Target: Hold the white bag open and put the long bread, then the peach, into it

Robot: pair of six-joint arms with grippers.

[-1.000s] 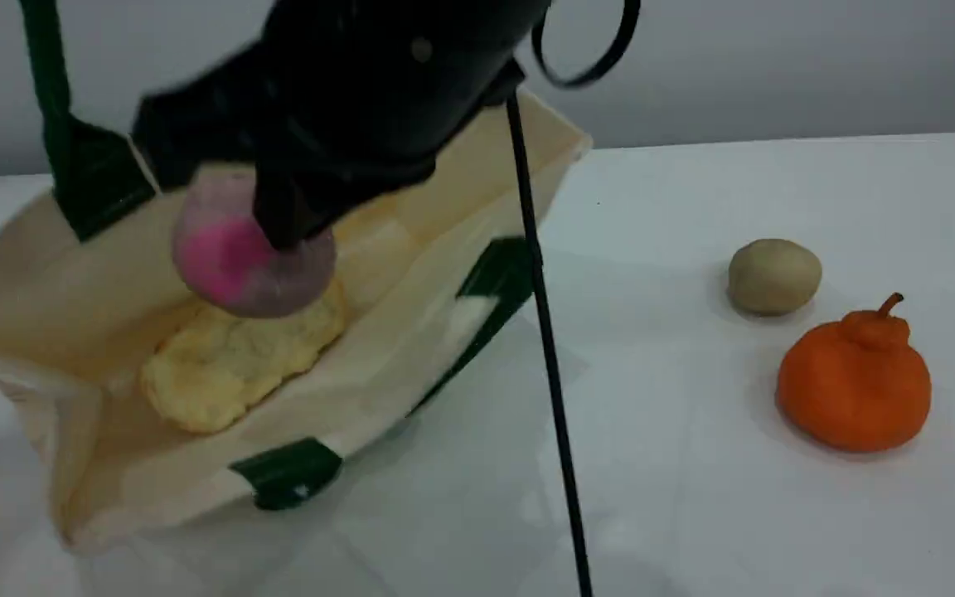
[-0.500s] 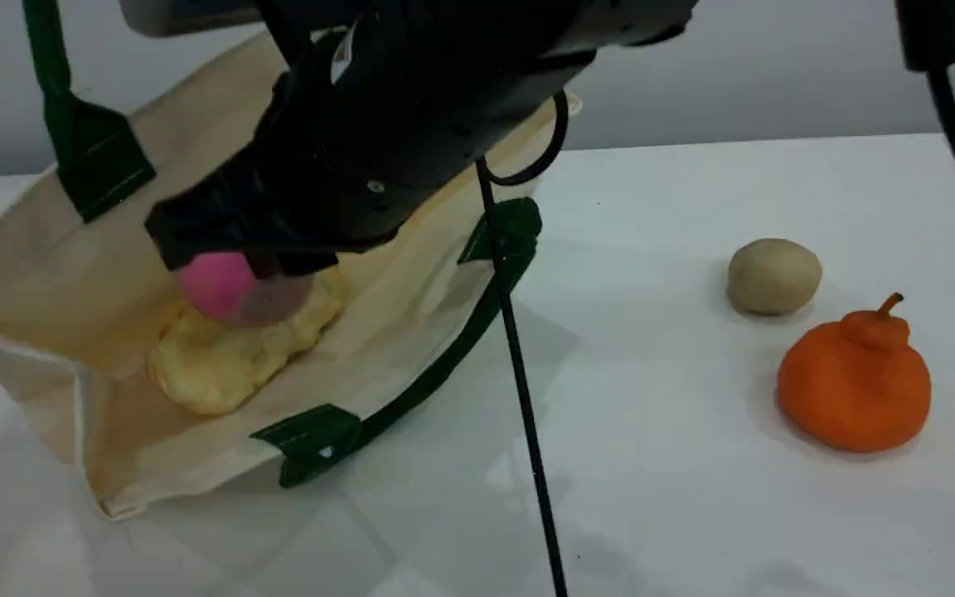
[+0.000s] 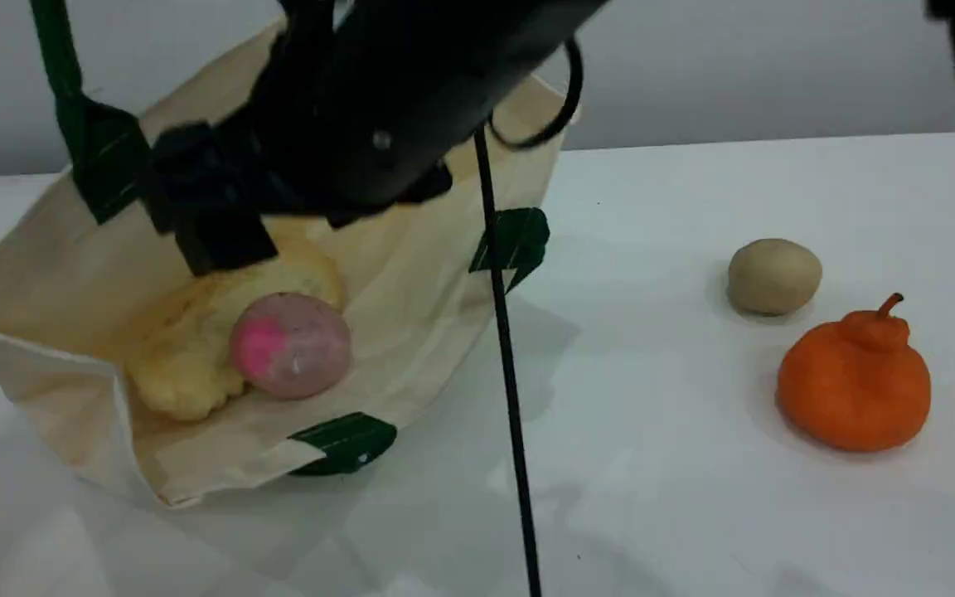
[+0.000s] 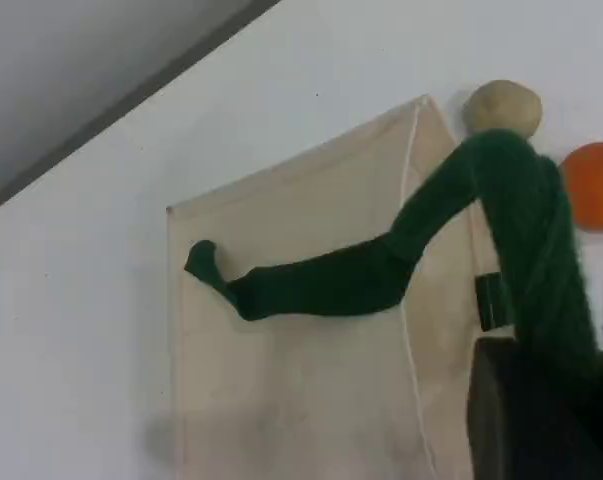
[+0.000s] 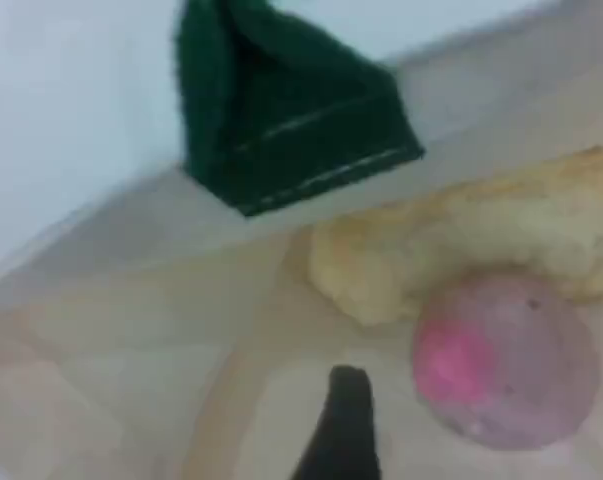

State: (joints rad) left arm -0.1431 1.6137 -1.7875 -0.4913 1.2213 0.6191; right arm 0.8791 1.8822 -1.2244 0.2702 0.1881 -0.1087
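Observation:
The white bag lies tilted open on the left of the table. Inside it rests the long bread, pale underside up, and the peach lies free against it. My right gripper hangs open just above them, touching neither. The right wrist view shows one fingertip clear of the peach and the bread. The bag's green handle is pulled up out of the scene view. In the left wrist view that handle runs into my left gripper, shut on it.
A beige lump and an orange stemmed fruit sit on the table's right side. A thin black cable hangs down in front of the bag's right edge. Another green patch marks the bag's near rim.
My right gripper has opened and let go of the peach, which has dropped into the bag beside the bread. The gripper has moved slightly; the bag's near side has shifted.

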